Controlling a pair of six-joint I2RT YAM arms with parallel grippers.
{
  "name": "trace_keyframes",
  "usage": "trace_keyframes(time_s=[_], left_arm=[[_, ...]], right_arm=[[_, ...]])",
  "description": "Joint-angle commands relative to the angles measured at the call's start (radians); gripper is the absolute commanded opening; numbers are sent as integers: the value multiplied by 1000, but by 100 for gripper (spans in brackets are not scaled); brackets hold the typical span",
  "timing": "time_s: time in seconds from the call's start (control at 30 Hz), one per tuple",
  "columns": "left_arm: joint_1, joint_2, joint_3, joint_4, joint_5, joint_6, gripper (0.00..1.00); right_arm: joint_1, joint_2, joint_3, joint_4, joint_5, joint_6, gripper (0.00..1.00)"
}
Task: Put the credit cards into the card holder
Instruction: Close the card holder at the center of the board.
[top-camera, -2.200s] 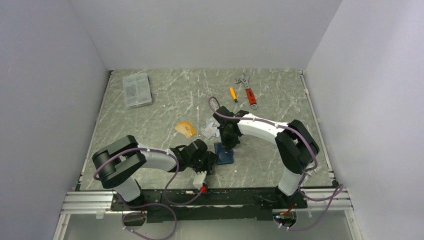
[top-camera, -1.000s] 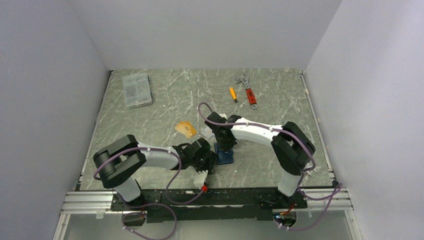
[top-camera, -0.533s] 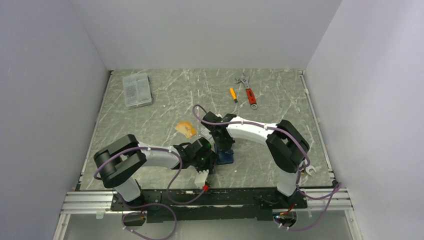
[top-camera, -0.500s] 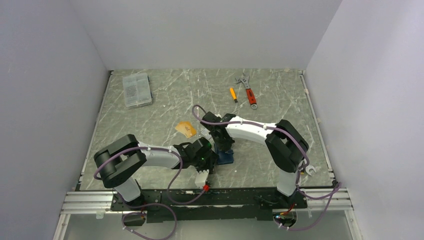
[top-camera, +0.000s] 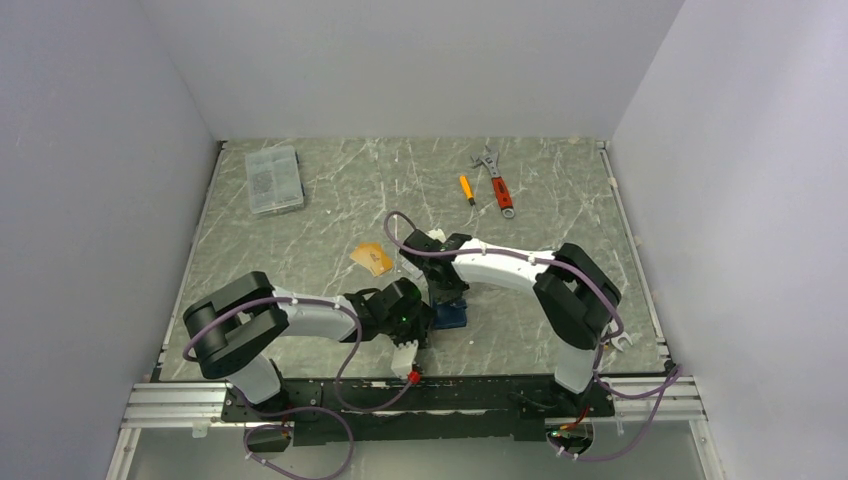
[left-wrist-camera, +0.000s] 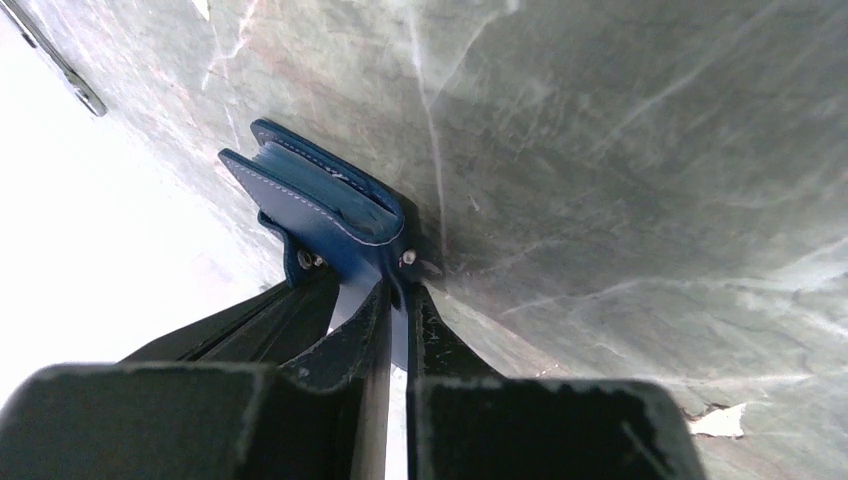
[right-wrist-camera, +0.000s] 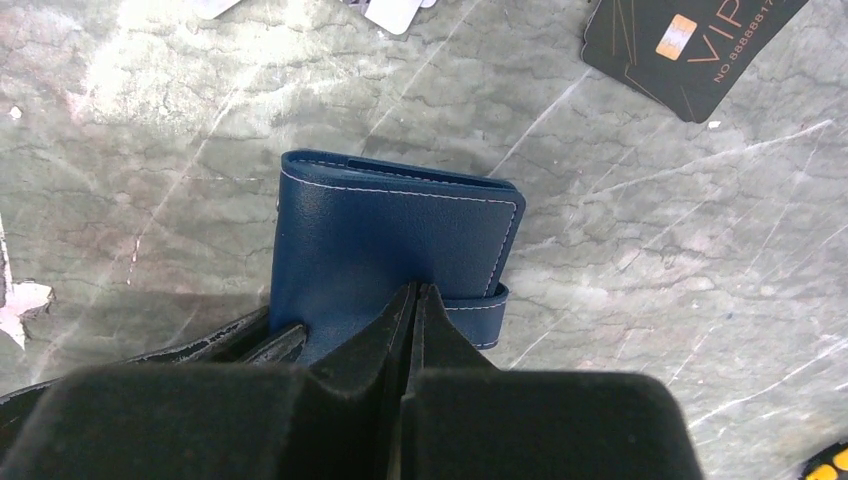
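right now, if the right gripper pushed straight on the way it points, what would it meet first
The wallet: the right gripper's shut tips sit right at its cover, maybe already touching.

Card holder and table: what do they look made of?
The card holder looks like navy leather or faux leather, going by its pebbled grain and pale stitched edge. The table is a grey-green, marble-look surface with white veins; stone or printed laminate, cannot tell.
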Motion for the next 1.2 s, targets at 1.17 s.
trace_keyframes(time_s=[1.17], left_arm=[[-81,50,18,-76,-128,30,5]], right_arm=[[-37,-161,-29,24,-100,108,29]])
